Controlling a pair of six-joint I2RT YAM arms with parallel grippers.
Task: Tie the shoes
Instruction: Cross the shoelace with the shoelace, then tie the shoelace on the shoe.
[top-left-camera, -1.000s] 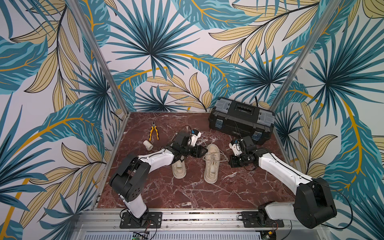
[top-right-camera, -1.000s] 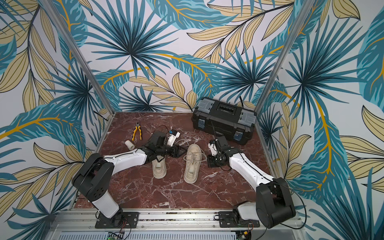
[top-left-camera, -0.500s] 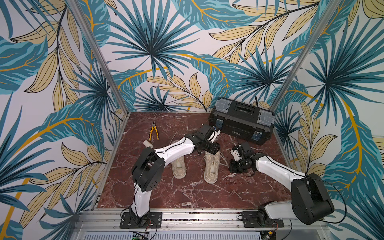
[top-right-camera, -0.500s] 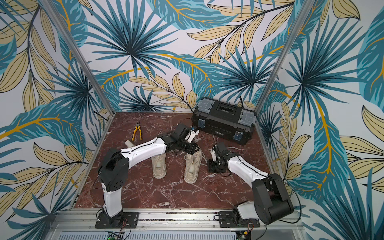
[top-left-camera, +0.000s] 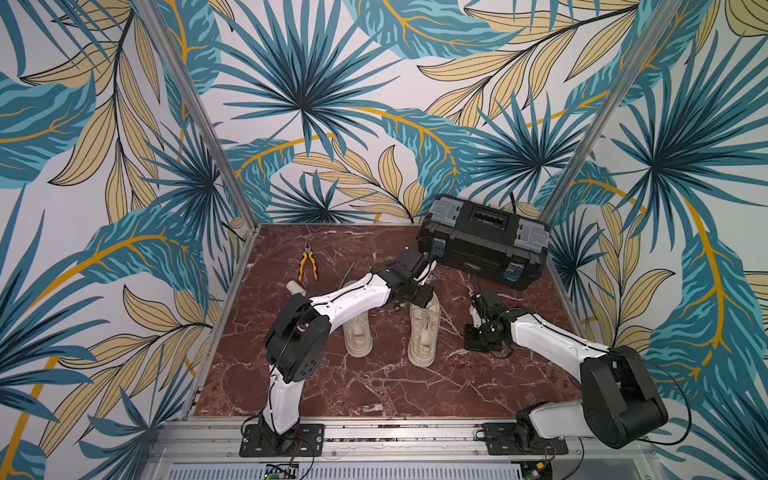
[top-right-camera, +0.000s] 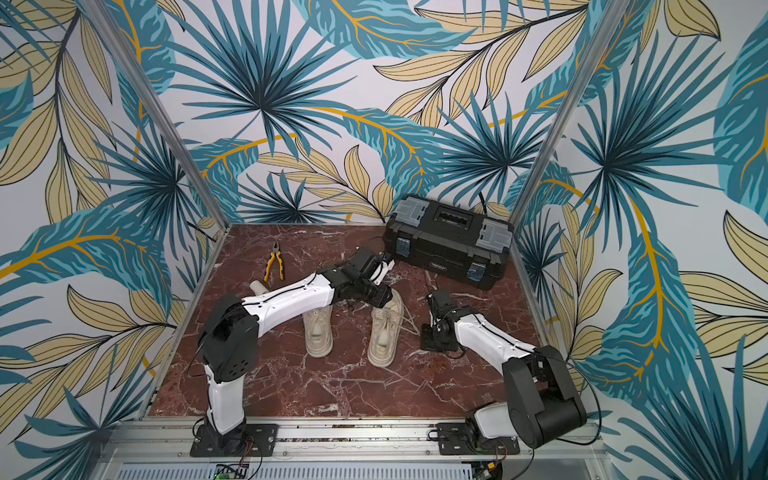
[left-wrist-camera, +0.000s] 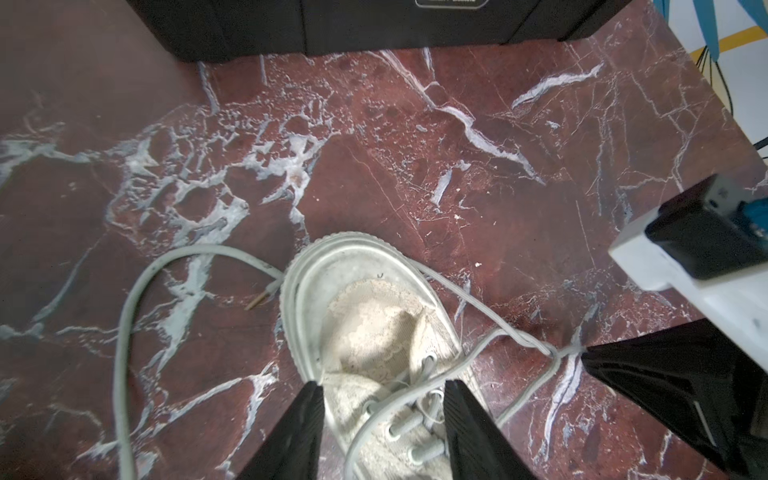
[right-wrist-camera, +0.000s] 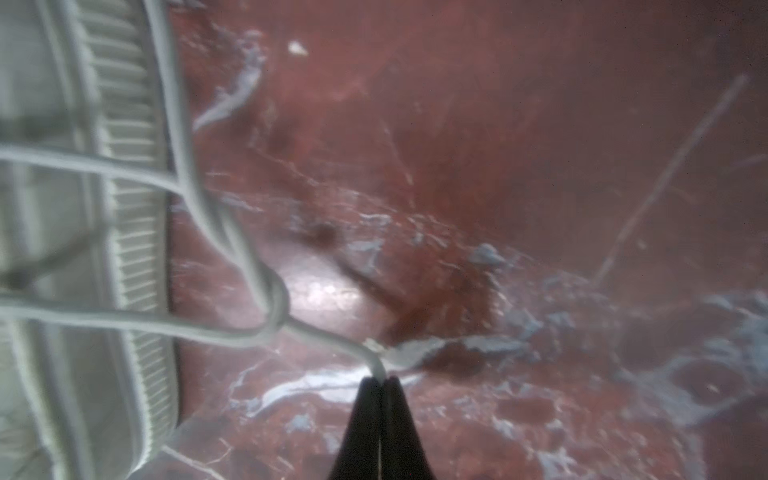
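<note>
Two beige shoes stand side by side in both top views, the left shoe (top-left-camera: 357, 332) and the right shoe (top-left-camera: 424, 332) (top-right-camera: 384, 332). My left gripper (top-left-camera: 419, 300) reaches across over the right shoe's far end. In the left wrist view it (left-wrist-camera: 382, 384) is open, its fingers (left-wrist-camera: 303, 436) straddling the laced part of the shoe (left-wrist-camera: 365, 291), with a loose lace (left-wrist-camera: 124, 332) crossing between them. My right gripper (top-left-camera: 471, 338) (right-wrist-camera: 380, 379) sits low beside that shoe, shut on the lace (right-wrist-camera: 324, 332), which carries a twist (right-wrist-camera: 276, 299).
A black toolbox (top-left-camera: 484, 241) (left-wrist-camera: 332, 25) stands at the back right, close behind the left wrist. Yellow-handled pliers (top-left-camera: 308, 266) and a small white cylinder (top-left-camera: 296, 287) lie at the back left. Walls enclose the marble table (top-left-camera: 374, 390) on three sides.
My left arm has shifted slightly at the right shoe, and its jaws have narrowed somewhat. The right gripper stayed shut on the lace and shifted slightly lower.
</note>
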